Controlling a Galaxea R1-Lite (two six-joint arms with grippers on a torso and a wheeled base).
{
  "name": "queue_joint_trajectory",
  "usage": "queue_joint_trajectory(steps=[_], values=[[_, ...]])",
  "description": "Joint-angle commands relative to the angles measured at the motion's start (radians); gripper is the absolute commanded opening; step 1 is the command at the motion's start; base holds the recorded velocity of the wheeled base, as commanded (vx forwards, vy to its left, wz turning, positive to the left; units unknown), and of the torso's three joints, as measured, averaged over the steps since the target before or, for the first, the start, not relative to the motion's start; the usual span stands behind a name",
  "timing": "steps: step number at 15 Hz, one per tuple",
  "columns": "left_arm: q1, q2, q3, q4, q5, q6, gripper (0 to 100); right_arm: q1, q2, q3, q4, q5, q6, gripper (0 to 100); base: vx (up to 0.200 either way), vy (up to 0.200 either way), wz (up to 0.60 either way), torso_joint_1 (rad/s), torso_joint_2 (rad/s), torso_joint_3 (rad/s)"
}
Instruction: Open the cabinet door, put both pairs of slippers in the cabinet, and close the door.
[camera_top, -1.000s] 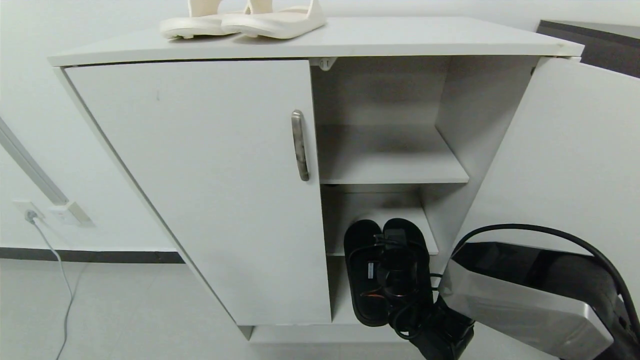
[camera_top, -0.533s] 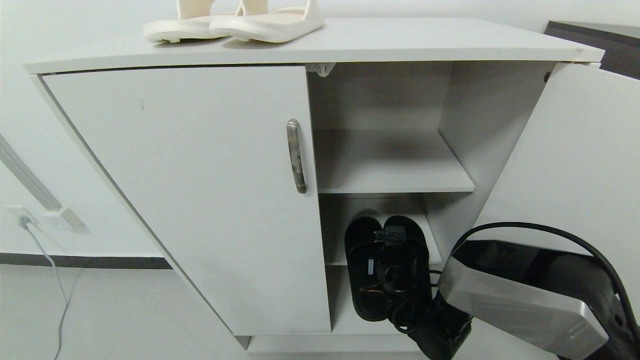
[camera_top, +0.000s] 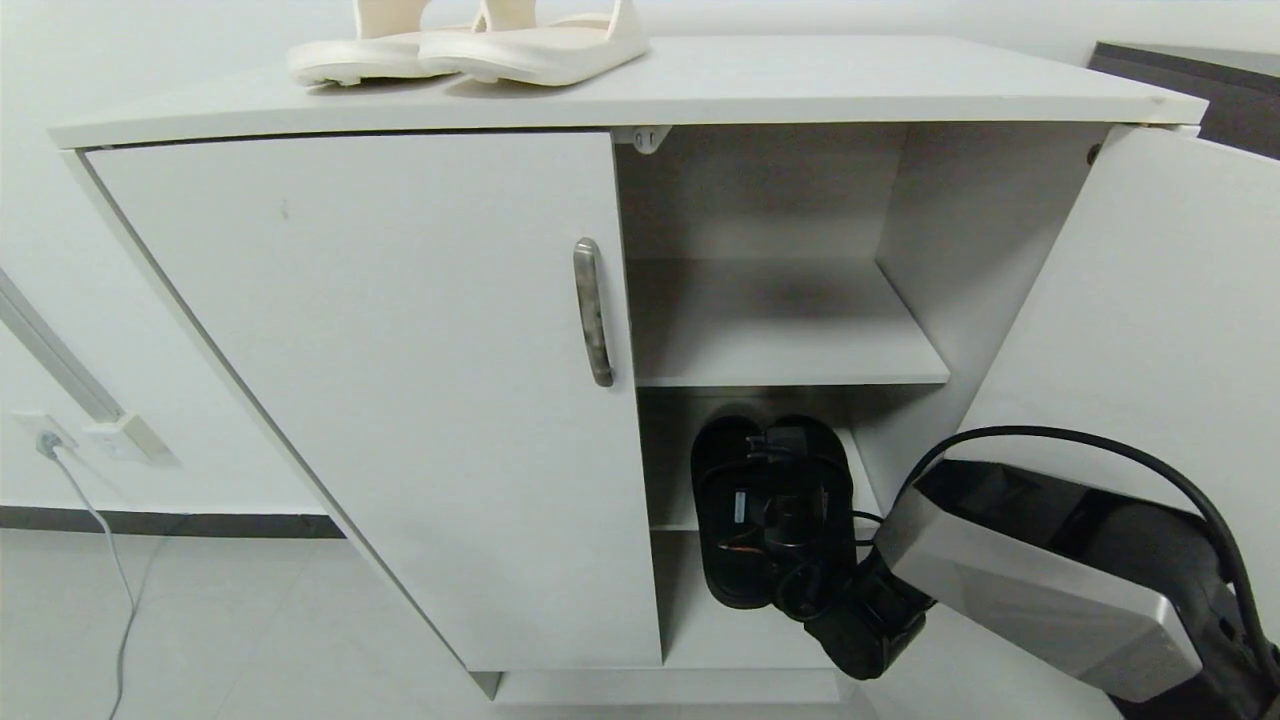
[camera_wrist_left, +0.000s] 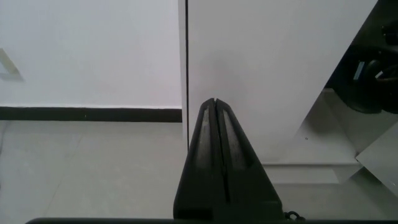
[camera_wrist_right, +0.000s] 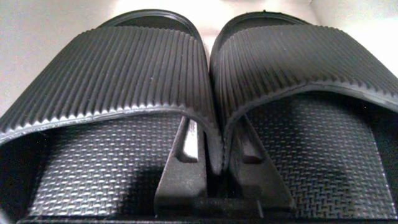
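Left to right, I see: a wall socket (camera_top: 45, 438); the left gripper (camera_wrist_left: 214, 109), jaws pressed together, facing the closed left door (camera_top: 380, 380); cream slippers (camera_top: 470, 45) on the cabinet top (camera_top: 850, 80); the right gripper (camera_wrist_right: 216, 146) pinching both black slippers (camera_top: 770, 510) in the open bay below the upper shelf (camera_top: 780, 330); the open right door (camera_top: 1150, 320). Pale floor (camera_top: 250, 620).

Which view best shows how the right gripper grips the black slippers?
The right wrist view: the right gripper pinches the black slippers' adjoining inner edges, a finger inside each. The head view shows the pair in the cabinet opening, grip obscured. The left wrist view catches a dark corner of one.
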Motion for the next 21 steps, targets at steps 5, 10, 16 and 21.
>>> queue_joint_trajectory(steps=[5,10,16,21], values=[[0.000,0.000,0.000,0.000,0.001,0.000,0,-0.024,0.026,-0.173,0.104,0.000,-0.001,0,0.000,0.000,0.00,0.000,0.00,0.000],[0.000,0.002,0.000,0.000,0.002,-0.001,0,-0.029,0.024,-0.284,0.200,0.000,-0.002,0,0.000,0.000,0.00,0.000,0.00,0.000],[0.000,0.002,0.000,-0.002,0.002,-0.001,0,-0.061,0.055,-0.299,0.222,0.058,-0.001,0,0.000,0.000,0.00,0.000,0.00,0.000],[0.000,0.000,0.000,-0.002,0.002,-0.001,0,-0.081,0.084,-0.302,0.219,0.058,-0.001,0,0.000,0.000,0.00,0.000,0.00,0.000]])
